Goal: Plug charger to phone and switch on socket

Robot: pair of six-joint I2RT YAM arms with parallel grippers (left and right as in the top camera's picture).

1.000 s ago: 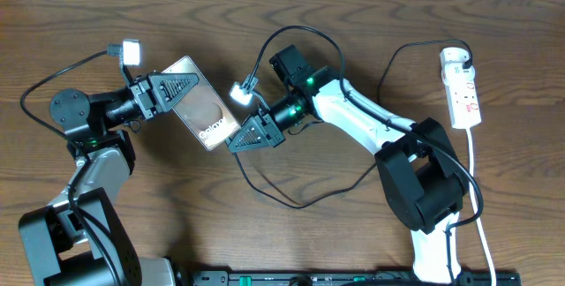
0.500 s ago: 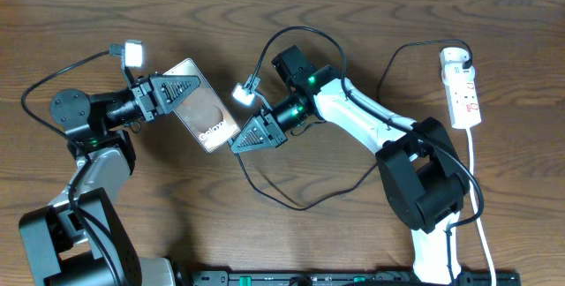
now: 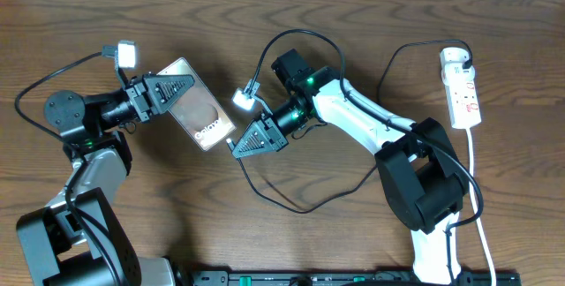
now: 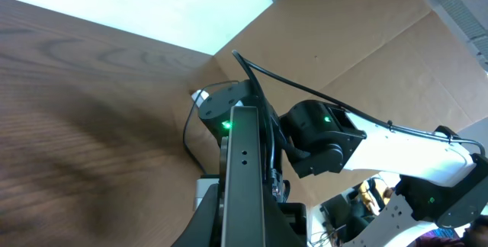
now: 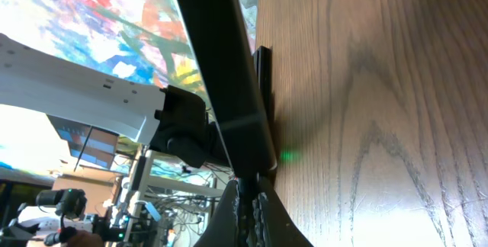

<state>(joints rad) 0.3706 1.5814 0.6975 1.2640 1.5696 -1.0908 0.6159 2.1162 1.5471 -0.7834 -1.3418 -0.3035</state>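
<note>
- left gripper with phone: shifted slightly toward left table edge; lettering on phone face now a bit further left
- left wrist lamp and left arm's cable loop: moved left by same small amount
- right gripper: slid slightly toward near table edge and left, tip now beside phone's lower corner; contact not clear
- right wrist lamp: lower in overhead view than before
- charger: stretch next to right gripper tip followed that small shift
</note>
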